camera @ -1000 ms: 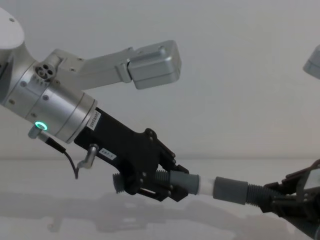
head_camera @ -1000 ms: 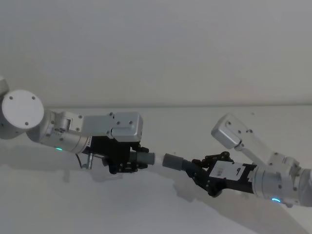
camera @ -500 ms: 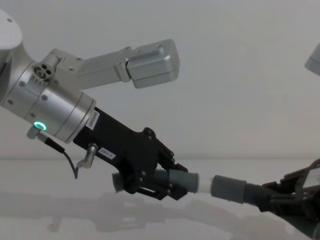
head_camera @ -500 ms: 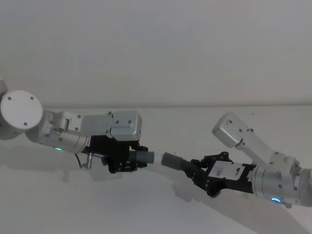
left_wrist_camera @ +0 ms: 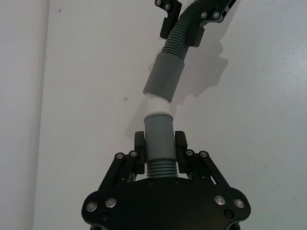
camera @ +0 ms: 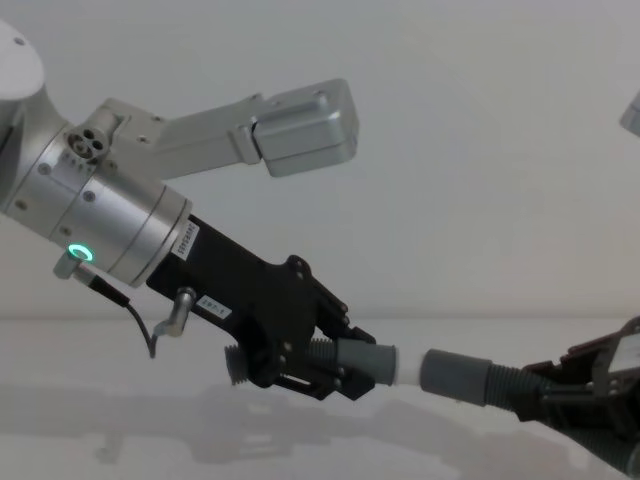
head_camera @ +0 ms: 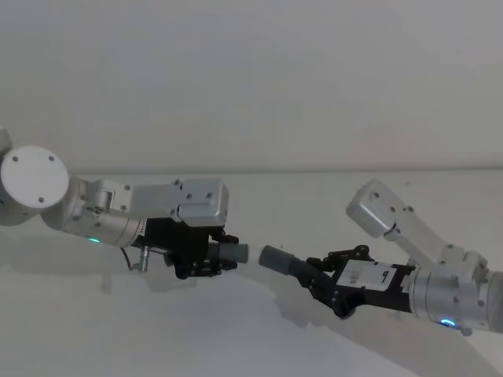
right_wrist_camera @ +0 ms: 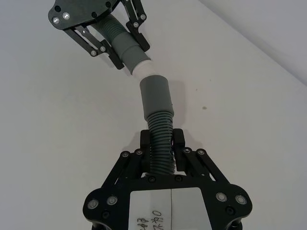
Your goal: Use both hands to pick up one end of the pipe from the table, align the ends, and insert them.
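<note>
left hand (camera: 335, 372): clamped on the smooth grey cuff with the white tip (left_wrist_camera: 157, 104), held up off the tabletop (head_camera: 259, 330)
right hand (head_camera: 314, 276): squeezed onto the ribbed hose a bit behind the socket cuff (camera: 455, 375), also in the air
where the ends are: facing each other between the two hands, white tip right at the socket mouth, looks like it's barely started going in, if at all
alignment: honestly a bit off. In the left wrist view the socket cuff leans at an angle to the tip
what could go wrong: push now and the tip probably catches on the socket rim and jams
other worry: hose is floppy, so the right hand's grip behind the cuff could let the socket droop or bend away under load
</note>
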